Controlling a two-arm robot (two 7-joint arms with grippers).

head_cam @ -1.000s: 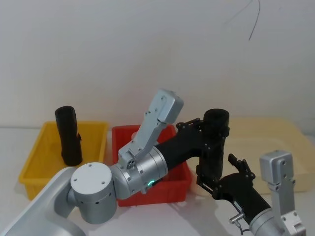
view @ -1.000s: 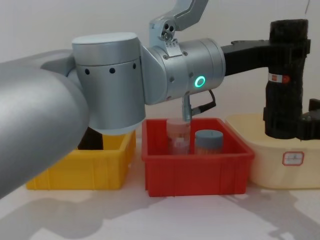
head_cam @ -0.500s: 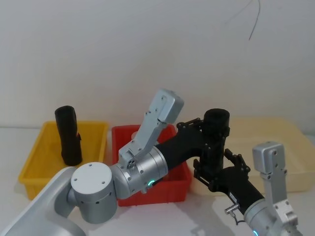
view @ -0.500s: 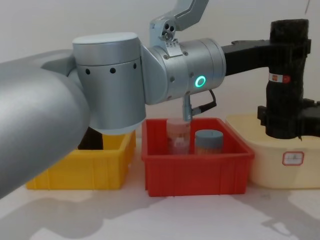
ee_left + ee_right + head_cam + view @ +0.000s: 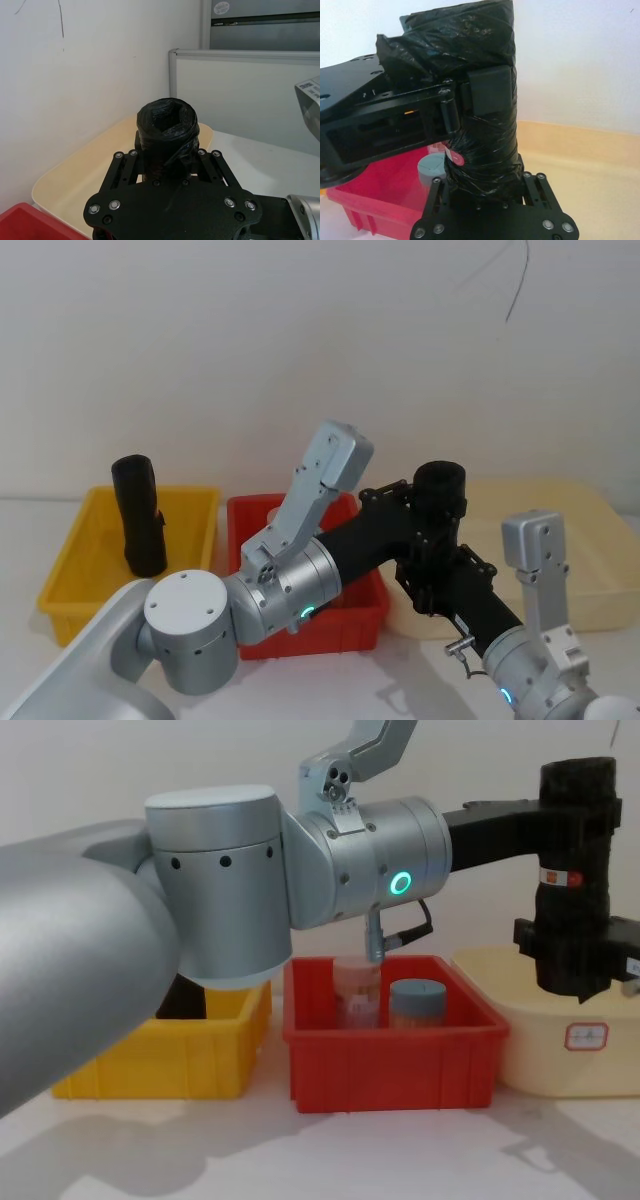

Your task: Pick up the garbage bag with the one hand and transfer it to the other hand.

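Garbage bag [image 5: 572,910], a tall black roll, hangs upright over the cream bin [image 5: 510,1030], clear of the bench [image 5: 400,1150]. To hand it over well, the right side should probably squeeze firmly and squarely before the left lets go, or the roll may slip or tip. Left end effector [image 5: 578,820] is clamped on its upper part. Right end effector [image 5: 572,948] surrounds the lower part, below the label; whether it has gripped, I cannot tell.

Garbage bag [image 5: 572,920] (upright) — over rightmost bin [image 5: 530,1050]
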